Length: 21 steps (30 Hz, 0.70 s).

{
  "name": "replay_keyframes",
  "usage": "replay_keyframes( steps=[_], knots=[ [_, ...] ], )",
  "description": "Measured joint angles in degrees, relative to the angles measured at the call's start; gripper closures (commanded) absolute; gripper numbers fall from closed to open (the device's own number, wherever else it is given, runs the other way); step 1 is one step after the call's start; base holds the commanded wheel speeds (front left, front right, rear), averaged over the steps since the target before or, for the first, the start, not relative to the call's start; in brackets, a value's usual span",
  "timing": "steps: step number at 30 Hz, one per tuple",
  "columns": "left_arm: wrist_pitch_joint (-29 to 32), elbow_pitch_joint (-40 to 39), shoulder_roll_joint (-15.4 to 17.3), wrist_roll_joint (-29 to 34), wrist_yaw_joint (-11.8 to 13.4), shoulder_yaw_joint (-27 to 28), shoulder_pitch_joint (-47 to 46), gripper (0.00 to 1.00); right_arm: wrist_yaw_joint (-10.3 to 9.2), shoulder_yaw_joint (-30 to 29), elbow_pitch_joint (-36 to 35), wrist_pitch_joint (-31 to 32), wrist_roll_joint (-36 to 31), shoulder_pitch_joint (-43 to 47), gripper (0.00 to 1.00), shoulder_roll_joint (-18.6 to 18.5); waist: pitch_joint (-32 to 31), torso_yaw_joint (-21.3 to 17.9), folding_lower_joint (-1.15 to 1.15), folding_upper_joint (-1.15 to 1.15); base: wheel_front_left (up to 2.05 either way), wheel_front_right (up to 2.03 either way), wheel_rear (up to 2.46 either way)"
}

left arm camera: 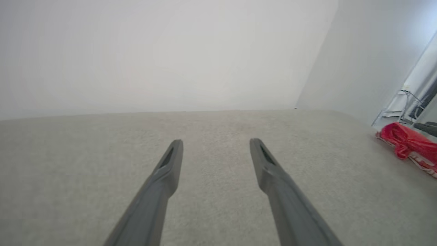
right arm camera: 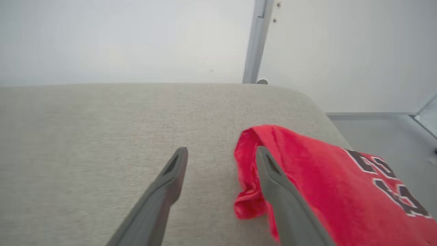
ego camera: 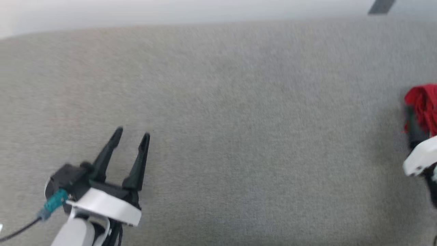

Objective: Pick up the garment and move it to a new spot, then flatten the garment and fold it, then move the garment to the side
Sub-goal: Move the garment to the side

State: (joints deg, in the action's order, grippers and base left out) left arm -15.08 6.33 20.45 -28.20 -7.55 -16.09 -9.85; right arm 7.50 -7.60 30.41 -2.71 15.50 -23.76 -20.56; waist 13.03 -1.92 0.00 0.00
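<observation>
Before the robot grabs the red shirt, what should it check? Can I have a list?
1. Right gripper open: ok.
2. Shirt edge between its fingers: not yet.
3. Left gripper open and empty: ok.
4. Bare room on the grey surface for a new spot: ok.
5. Shirt flat: not ok, it is bunched.

One garment [right arm camera: 324,177] is lying on one grey fabric surface [ego camera: 239,102]. Two claws are showing, the left claw [ego camera: 132,132] and the right claw [right arm camera: 222,150], each carrying two long dark fingers [ego camera: 140,160], four in all. One teal plug [ego camera: 54,201] with one dark cable [ego camera: 20,230] is hanging off the left wrist. One grey pole [right arm camera: 254,41] is standing behind the surface.
</observation>
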Motion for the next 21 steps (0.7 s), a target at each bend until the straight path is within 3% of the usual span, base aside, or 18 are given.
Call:
replay_keyframes(
  steps=[13,21],
  knots=[
    [0.0,3.2,-3.9,0.5,0.0,6.0,10.9,0.0,0.0,11.5,-2.8,-7.6,4.7,9.8,0.0,4.5,-10.5,4.6,0.0,0.0,0.0,0.0,0.0],
    [0.0,1.8,-5.1,0.9,0.0,9.4,16.0,0.0,0.0,9.6,-8.2,-10.8,6.3,17.0,0.0,6.0,-14.2,5.9,0.0,0.0,0.0,0.0,0.0]
  ],
)
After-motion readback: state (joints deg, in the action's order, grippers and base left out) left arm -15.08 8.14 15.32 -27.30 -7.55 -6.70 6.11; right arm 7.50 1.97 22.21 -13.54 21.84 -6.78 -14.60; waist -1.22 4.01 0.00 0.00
